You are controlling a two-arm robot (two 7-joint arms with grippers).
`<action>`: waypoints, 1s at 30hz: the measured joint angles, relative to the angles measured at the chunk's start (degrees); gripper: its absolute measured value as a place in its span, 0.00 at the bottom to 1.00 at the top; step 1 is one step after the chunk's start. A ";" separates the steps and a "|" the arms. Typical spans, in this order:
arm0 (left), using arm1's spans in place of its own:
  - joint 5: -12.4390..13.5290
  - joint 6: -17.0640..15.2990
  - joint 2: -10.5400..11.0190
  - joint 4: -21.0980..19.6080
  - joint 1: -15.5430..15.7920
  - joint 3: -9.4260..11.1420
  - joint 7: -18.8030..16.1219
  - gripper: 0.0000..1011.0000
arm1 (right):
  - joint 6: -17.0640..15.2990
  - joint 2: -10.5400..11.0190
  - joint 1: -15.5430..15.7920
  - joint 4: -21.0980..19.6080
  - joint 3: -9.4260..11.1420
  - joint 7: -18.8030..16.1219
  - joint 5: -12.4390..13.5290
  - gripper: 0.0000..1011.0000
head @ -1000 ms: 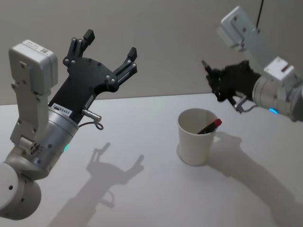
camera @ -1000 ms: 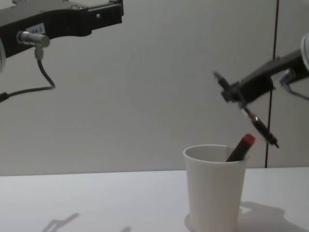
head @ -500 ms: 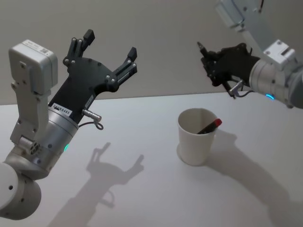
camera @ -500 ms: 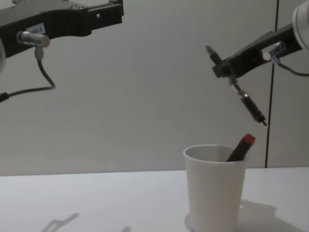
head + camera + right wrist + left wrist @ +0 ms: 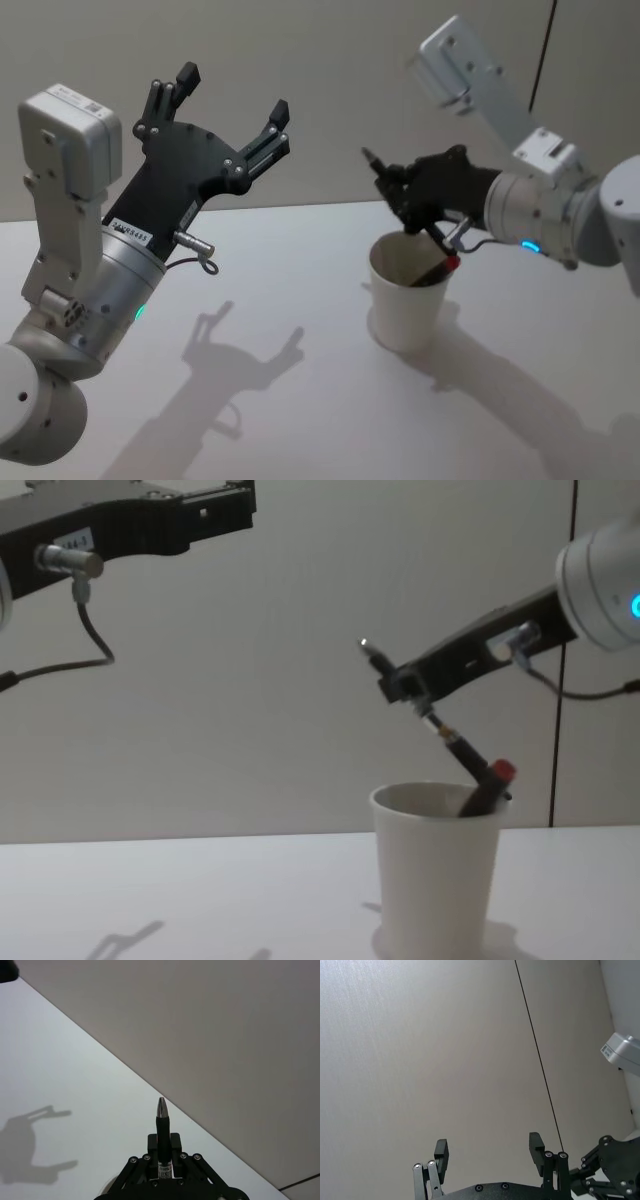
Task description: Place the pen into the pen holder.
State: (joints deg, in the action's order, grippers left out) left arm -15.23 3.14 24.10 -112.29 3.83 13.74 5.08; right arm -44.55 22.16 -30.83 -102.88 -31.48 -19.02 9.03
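Note:
My right gripper (image 5: 400, 188) is shut on a black pen (image 5: 447, 742) and holds it tilted over the pen holder (image 5: 405, 305), a plain white paper cup on the table. The pen's lower end meets the rim on the cup's right side, against a red-capped pen (image 5: 497, 776) that leans inside. Seen from the chest, the same gripper (image 5: 402, 686) sits above the cup (image 5: 435, 875). In the right wrist view the silver-tipped pen (image 5: 161, 1125) sticks out from between the closed fingers (image 5: 150, 1159). My left gripper (image 5: 215, 110) is raised far to the left, open and empty.
The white table (image 5: 300, 240) carries the arms' shadows at its front left. A plain grey wall (image 5: 300, 630) stands close behind it. The left arm's body (image 5: 90, 270) fills the near left side. The left gripper (image 5: 489, 1152) faces the wall.
My right gripper has moved to the left with the black pen, bringing its lower end to the cup's rim. The cup has shifted slightly left. The left arm has not moved.

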 joint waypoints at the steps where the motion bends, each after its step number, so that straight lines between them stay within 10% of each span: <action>1: 0.00 0.00 0.00 0.00 0.00 0.00 0.00 0.99 | 0.06 -0.06 0.07 0.01 -0.06 -0.10 0.10 0.14; 30: 0.00 0.00 0.00 0.00 0.00 0.00 0.00 0.99 | 2.05 -2.14 -2.04 0.78 0.39 -3.09 0.21 0.14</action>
State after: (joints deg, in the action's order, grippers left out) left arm -15.23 3.14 24.10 -112.29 3.83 13.74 5.08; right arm -42.50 20.02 -32.86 -102.10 -31.09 -22.11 9.24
